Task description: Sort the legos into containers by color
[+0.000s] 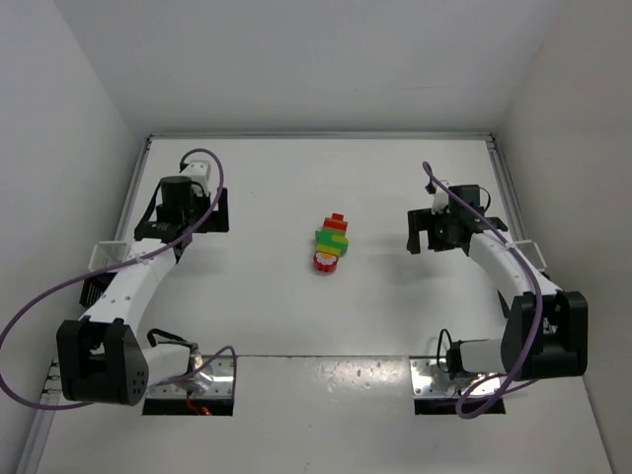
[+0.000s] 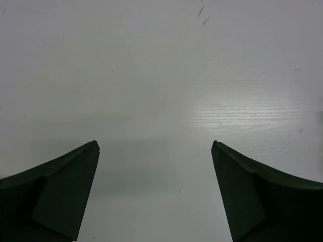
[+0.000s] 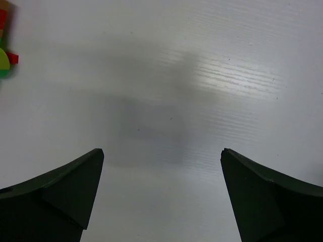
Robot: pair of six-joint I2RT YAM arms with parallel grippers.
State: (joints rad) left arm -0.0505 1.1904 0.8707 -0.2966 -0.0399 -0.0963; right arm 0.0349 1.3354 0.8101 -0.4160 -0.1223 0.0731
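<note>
White-linked left arm (image 1: 133, 281) and right arm (image 1: 504, 262), black joints (image 1: 99, 360), purple cables (image 1: 59, 287), dark wedge-shaped fingers (image 2: 55, 196)

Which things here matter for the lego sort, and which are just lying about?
Job:
- multicoloured lego stack, mid-table
- left white bin, beside the left arm
- right white bin, beside the right arm; both partly hidden

Lying about:
- left grey plate with wiring, near edge
- right grey plate, same
</note>
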